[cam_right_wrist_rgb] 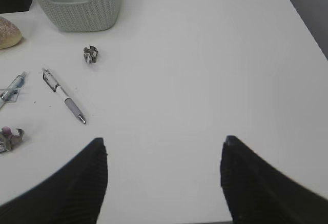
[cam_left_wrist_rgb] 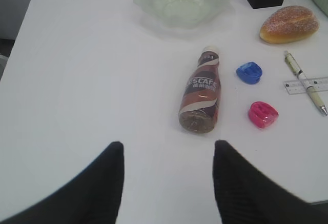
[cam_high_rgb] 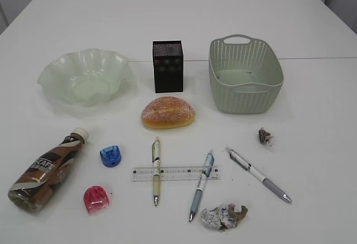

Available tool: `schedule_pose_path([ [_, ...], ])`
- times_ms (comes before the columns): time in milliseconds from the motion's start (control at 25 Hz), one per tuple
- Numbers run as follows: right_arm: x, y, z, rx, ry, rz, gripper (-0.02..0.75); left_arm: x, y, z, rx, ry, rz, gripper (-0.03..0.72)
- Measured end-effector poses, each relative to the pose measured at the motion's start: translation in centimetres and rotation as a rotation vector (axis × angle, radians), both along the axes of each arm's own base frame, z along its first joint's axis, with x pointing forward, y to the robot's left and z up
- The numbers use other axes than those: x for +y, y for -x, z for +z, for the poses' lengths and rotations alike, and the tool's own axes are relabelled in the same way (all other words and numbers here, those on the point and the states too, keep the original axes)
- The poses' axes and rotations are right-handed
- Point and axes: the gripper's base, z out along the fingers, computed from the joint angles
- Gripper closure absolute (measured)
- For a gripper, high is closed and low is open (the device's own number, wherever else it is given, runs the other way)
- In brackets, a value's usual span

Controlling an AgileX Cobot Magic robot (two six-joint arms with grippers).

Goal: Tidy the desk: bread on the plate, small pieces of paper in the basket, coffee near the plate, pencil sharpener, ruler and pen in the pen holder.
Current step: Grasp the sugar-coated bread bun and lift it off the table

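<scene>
Only the wrist views show the left tool (cam_left_wrist_rgb: 166,183) and right tool (cam_right_wrist_rgb: 164,183), each spread and empty above bare tabletop (cam_high_rgb: 312,20). The exterior view counts three pens, two sharpeners and two paper scraps. The bread (cam_high_rgb: 168,112) lies at 6 o'clock of the pen holder (cam_high_rgb: 168,65).

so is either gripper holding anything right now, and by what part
Nothing is held. The left gripper stands open over bare desk short of the coffee, and the right gripper is open and empty too.
</scene>
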Motion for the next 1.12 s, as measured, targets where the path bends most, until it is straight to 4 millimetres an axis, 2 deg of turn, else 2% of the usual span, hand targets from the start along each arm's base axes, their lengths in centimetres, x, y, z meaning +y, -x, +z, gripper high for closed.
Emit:
schedule_pose_path([
  [680,0.0,0.0,0.0,0.000,0.000,0.000,0.231,0.0,-0.4,0.0,0.025,0.001,0.001,0.274],
  [1000,0.0,0.0,0.0,0.000,0.000,0.000,0.231,0.0,-2.3,-0.1,0.146,0.001,0.001,0.274],
  [1120,0.0,0.0,0.0,0.000,0.000,0.000,0.231,0.0,-3.3,0.9,0.175,0.001,0.001,0.274],
])
